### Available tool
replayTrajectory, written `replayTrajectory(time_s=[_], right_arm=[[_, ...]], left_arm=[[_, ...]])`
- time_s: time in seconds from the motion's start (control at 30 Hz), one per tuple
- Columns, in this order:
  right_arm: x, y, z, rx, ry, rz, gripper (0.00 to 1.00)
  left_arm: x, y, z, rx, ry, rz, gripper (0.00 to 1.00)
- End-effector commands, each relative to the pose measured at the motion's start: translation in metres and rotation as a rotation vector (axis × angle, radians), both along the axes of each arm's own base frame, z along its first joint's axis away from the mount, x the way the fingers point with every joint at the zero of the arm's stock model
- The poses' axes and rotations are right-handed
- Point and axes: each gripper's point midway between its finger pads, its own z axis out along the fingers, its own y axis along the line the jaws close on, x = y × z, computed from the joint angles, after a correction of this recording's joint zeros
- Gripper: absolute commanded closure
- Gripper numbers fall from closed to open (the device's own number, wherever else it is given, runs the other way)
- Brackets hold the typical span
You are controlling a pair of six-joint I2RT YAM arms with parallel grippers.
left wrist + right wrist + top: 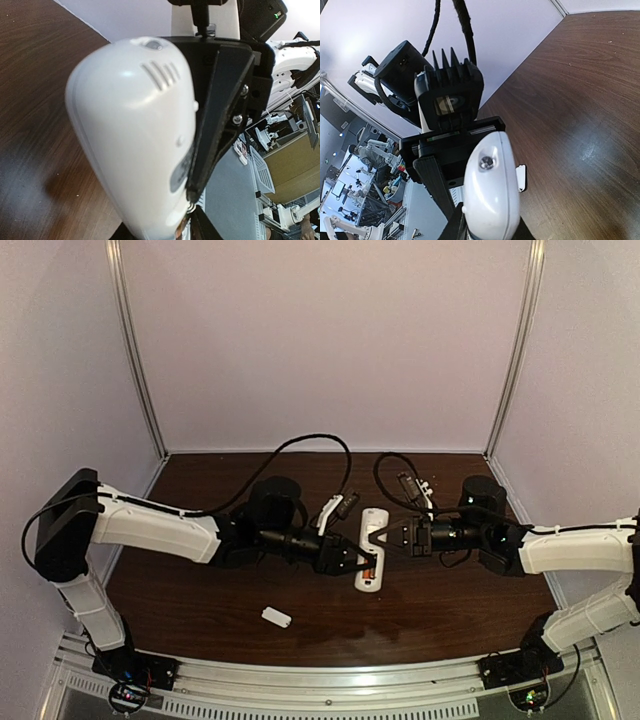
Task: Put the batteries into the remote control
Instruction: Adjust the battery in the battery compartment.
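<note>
Here we keep the remote control [369, 540] up in the air, well above the table [200, 610], its battery bay facing up so both arms can reach it. Our right gripper [378, 536] is clamped across its far half, apparently to pin it against pushing. Our left gripper [360, 564] sits over the near end, where an orange battery [368, 574] shows in the bay. We cannot tell whether those fingers pinch it. The cover piece [276, 617] lies well apart, nearer the front.
</note>
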Motion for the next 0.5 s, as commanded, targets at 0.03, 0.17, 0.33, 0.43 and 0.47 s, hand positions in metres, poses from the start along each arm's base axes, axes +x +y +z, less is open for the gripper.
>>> replayTrajectory(time_s=[0.03,0.17,0.33,0.43,0.47], right_arm=[[-0.009,0.008,0.042,0.094,-0.064,0.042,1.0],[-0.012,0.01,0.049,0.112,-0.071,0.053,1.0],[-0.014,0.011,0.059,0.141,-0.079,0.067,1.0],[-0.018,0.012,0.065,0.173,-0.074,0.084,1.0],[-0.019,0.013,0.065,0.178,-0.068,0.088,1.0]], left_arm=[[0.018,-0.007,-0.028,0.105,-0.007,0.057,0.8],[0.021,-0.006,-0.043,0.156,0.0,0.071,0.85],[0.024,-0.006,-0.06,0.217,0.026,0.09,0.92],[0.026,-0.007,-0.065,0.225,0.042,0.099,0.95],[0.026,-0.007,-0.067,0.23,0.049,0.103,0.95]])
